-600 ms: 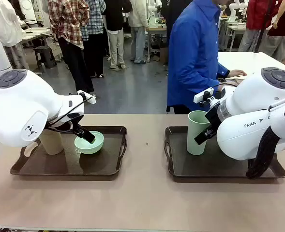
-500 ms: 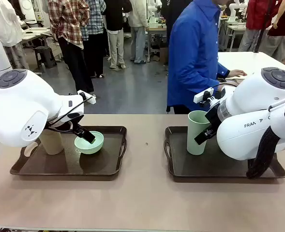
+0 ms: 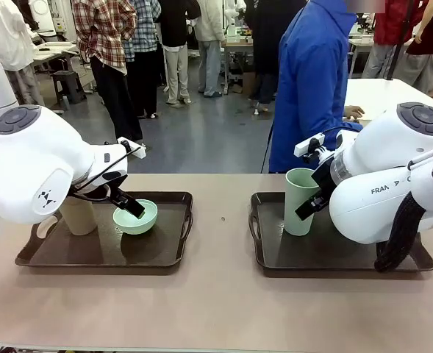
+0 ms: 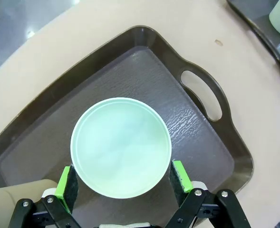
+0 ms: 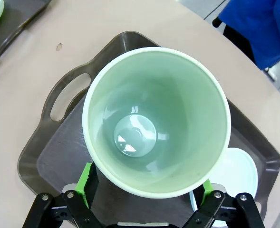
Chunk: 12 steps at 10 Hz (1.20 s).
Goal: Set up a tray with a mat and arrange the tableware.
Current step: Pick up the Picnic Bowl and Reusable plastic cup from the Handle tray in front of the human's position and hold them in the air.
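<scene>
Observe that your left pincer [image 4: 123,176] is spread with the mint bowl [image 4: 120,147] between its jaws, and your right pincer [image 5: 147,186] spread around the green cup [image 5: 156,118], each apparently centred for a square grip.

changed: person in blue jacket [image 3: 315,88] | from: facing the near surface, left of where they are now | to: stepped toward the right arm's side, body turned side-on | hand [image 3: 353,112]: slid slightly along the white surface [image 3: 378,90] behind | newly exposed: floor and bystanders beyond
</scene>
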{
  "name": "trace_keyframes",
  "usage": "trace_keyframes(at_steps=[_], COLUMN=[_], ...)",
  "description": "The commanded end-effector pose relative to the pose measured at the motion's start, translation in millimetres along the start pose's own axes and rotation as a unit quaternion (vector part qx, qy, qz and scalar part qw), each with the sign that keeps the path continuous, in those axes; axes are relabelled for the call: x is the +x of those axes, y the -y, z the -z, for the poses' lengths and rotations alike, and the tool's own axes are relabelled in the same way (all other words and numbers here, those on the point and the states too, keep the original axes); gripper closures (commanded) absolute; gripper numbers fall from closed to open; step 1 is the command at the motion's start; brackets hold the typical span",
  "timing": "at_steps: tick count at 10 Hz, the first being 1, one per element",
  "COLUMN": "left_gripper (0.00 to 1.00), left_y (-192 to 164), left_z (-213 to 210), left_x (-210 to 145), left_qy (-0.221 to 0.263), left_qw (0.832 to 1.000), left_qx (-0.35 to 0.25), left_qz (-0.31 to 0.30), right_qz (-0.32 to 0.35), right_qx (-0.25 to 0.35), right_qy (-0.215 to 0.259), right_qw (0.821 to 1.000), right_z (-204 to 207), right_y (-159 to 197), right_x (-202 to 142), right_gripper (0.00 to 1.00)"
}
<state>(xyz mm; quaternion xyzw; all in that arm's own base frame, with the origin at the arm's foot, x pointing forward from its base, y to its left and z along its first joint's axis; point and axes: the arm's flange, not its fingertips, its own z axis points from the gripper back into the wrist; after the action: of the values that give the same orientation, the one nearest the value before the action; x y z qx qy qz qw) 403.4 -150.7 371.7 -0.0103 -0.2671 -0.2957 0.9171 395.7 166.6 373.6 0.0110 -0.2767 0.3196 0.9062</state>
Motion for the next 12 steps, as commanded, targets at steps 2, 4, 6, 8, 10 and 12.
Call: trace_keyframes(at_steps=[2,4,6,8,10,12], left_gripper=[0.0,0.0,0.0,0.0,0.0,0.0], left_y=[0,0,0,0,0,7], left_z=[0,0,0,0,0,-47], left_x=[0,0,0,0,0,-26], left_qy=[0.0,0.0,0.0,0.0,0.0,-0.014], left_qw=[1.0,1.0,1.0,1.0,1.0,1.0], left_qx=[0.0,0.0,0.0,0.0,0.0,-0.026], left_qz=[0.0,0.0,0.0,0.0,0.0,-0.001], right_qz=[0.0,0.0,0.0,0.0,0.072,0.087], right_qx=[0.0,0.0,0.0,0.0,0.014,0.006], right_qy=[0.001,0.001,0.001,0.001,-0.052,-0.075], right_qw=[1.0,1.0,1.0,1.0,0.996,0.993], right_z=[0,0,0,0,-9,-63], right_y=[0,0,0,0,2,-8], right_x=[0,0,0,0,-5,-38], right_gripper=[0.0,0.0,0.0,0.0,0.0,0.0])
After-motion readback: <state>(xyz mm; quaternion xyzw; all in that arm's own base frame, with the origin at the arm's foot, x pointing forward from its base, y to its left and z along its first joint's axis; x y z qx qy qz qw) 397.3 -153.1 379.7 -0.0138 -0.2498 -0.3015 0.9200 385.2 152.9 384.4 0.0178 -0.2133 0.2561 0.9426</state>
